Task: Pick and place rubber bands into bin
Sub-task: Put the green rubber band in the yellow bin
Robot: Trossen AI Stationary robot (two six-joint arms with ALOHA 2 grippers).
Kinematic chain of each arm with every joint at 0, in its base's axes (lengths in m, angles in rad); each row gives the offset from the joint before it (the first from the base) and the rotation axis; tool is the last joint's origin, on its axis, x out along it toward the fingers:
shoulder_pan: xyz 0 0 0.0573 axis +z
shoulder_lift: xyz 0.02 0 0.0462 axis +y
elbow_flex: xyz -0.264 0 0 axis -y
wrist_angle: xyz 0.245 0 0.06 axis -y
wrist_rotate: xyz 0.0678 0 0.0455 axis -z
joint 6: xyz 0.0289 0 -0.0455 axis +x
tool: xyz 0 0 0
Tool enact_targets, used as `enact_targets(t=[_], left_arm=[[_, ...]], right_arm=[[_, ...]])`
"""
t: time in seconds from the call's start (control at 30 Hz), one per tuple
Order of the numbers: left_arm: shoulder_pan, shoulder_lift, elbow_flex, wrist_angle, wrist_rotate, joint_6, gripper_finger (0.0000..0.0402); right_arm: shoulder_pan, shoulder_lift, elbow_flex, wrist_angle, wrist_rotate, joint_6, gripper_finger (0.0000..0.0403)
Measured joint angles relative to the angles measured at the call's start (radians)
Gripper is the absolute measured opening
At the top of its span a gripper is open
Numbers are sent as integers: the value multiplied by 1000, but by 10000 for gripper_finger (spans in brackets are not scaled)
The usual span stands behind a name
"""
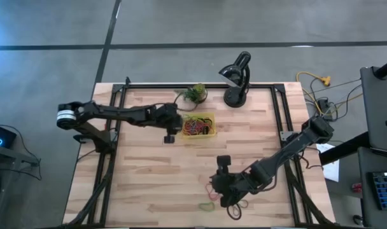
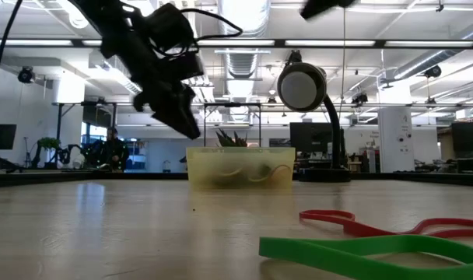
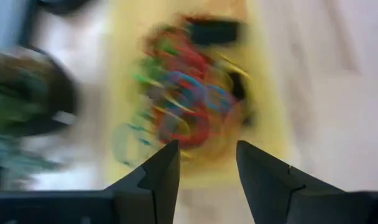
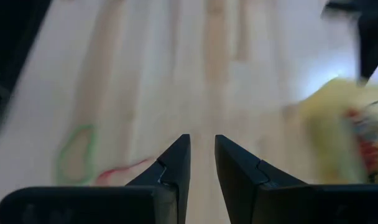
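The yellow bin [image 1: 209, 119] stands at the table's far middle with a heap of coloured rubber bands [image 3: 183, 106] inside. My left gripper [image 3: 207, 168] hovers open just left of the bin and above it [image 2: 178, 117], with nothing between its fingers. Near the front edge, a green band [image 1: 206, 206] and a red band [image 1: 211, 189] lie flat on the wood. My right gripper [image 4: 201, 162] hangs over the table beside them [image 1: 216, 182], fingers slightly apart and empty; the green band [image 4: 76, 152] and red band [image 4: 120, 169] lie ahead of it.
A small potted plant [image 1: 195, 93] and a black desk lamp [image 1: 237, 79] stand at the far edge, close behind the bin. Black frame rails [image 1: 117, 127] run along the table's left and right sides. Bare wood lies between the bin and the loose bands.
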Motion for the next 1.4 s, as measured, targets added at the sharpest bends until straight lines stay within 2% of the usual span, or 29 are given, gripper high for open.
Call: enact_targets(t=[0.13, 0.37, 0.43, 0.67, 1.13, 1.4], left_arm=[[-71, -12, -9, -83, 58, -45, 144], [-241, -17, -62, -91, 63, -79, 144], [-273, -17, -73, -91, 64, -83, 144], [-322, -17, -80, -76, 60, -178, 144], [-433, -17, -82, -47, 58, -210, 144], [-456, -17, -106, -27, 57, -235, 144]], right_arm=[[0, 13, -86, 63, -102, 87, 68], [3, 88, -153, 158, -330, 222, 68], [9, 115, -154, 184, -365, 244, 68], [32, 167, -153, 277, -380, 247, 68], [41, 263, -150, 409, -368, 198, 69], [41, 266, -151, 456, -315, 167, 93]])
